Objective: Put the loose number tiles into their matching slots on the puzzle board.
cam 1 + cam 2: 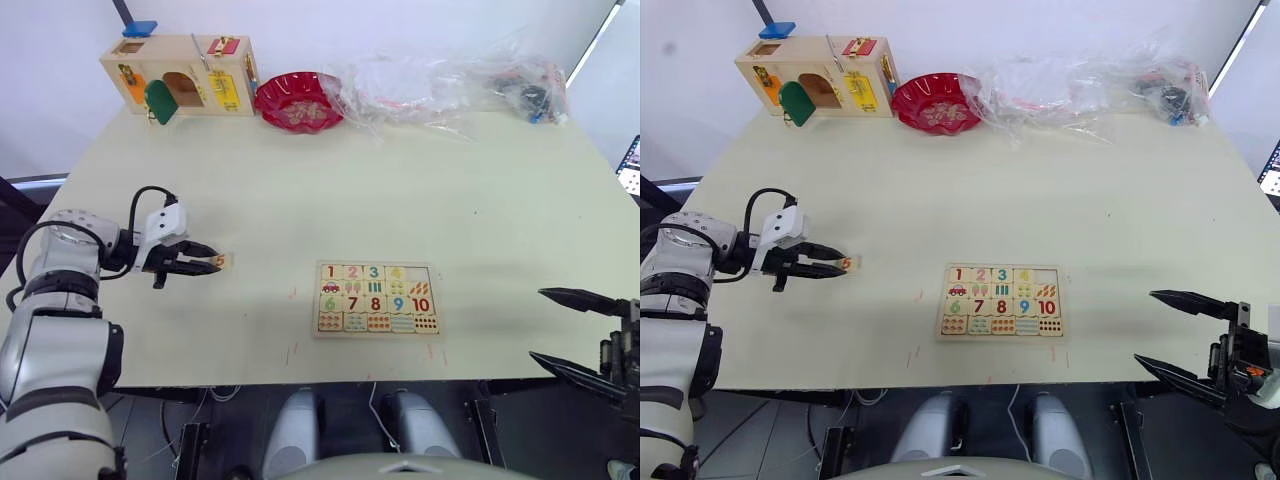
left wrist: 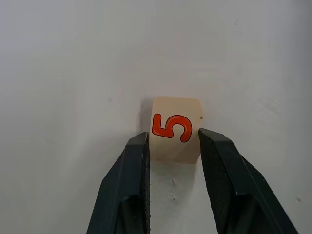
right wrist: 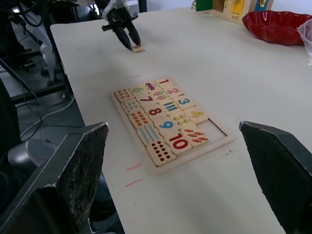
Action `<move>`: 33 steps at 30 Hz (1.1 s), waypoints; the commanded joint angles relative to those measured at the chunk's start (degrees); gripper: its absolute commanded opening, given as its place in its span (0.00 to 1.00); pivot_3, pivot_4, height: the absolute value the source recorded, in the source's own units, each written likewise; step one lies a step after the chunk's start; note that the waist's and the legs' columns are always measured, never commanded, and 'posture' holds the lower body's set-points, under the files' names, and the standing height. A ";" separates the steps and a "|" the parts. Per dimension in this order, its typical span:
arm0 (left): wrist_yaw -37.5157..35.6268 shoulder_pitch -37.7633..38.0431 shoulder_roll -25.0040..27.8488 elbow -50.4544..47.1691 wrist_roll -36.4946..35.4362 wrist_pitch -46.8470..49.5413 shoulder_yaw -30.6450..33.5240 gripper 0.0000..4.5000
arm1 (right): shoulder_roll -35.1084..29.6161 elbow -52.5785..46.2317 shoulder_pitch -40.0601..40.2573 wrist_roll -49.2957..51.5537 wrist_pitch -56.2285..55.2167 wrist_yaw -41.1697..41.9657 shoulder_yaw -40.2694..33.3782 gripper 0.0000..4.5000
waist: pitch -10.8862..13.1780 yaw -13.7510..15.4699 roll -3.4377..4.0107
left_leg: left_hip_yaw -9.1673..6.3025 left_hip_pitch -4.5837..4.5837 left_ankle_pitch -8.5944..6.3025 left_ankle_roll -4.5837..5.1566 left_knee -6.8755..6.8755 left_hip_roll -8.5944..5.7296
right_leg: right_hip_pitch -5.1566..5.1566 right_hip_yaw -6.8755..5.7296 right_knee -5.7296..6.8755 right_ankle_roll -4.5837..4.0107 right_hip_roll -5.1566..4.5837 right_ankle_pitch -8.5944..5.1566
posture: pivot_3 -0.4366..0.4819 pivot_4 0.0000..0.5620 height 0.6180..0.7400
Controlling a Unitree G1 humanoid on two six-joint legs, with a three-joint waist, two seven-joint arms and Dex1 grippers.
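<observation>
The puzzle board (image 3: pixel 204 152) lies at the middle of the table, toward its front edge. Tiles 1 to 4 sit in its top row, and the square slot (image 3: pixel 212 128) after the 4 is bare wood. Well to the board's left, a loose tile (image 2: pixel 175 117) with an orange-red 5 rests low at the table surface. My left gripper (image 1: pixel 212 264) is shut on that tile, its black fingers (image 2: pixel 139 161) pressing both side edges. My right gripper (image 1: pixel 537 324) hangs open at the front right of the table, with nothing between its fingers.
A wooden latch box (image 1: pixel 180 75) with coloured doors stands at the back left. Beside it are a red bowl (image 1: pixel 298 100) and crumpled clear plastic bags (image 1: pixel 450 85) along the back edge. Bare tabletop lies between my left gripper and the board.
</observation>
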 commanded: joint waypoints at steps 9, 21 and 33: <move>5.13 22.99 15.10 -60.10 -11.44 33.80 -0.19 0.22 | 1.08 -1.96 1.45 -0.10 -1.52 -0.55 -0.71 1.00 | 0.02 0.08 0.10 | 0.09 0.09 0.00 0.00 -0.01 0.20 | -0.05 0.10 0.20 -0.02 -0.03 -0.03 | 0.48 0.27 1.00; 19.38 27.90 9.10 -76.89 -5.90 48.76 -1.28 0.22 | 0.29 -1.68 0.14 -0.05 -0.81 -0.39 0.06 1.00 | 0.04 0.18 0.12 | 0.11 0.10 0.00 0.00 0.01 -0.02 | -0.05 0.16 0.18 0.04 0.02 -0.08 | 0.48 0.27 1.00; 21.85 28.81 5.51 -83.30 -2.19 54.42 -5.35 0.22 | -0.04 -2.82 1.00 -0.09 -0.01 -1.09 -0.03 1.00 | 0.04 0.17 0.12 | 0.10 0.08 0.00 0.00 0.01 -0.03 | -0.05 0.16 0.15 0.04 0.03 -0.08 | 0.48 0.27 1.00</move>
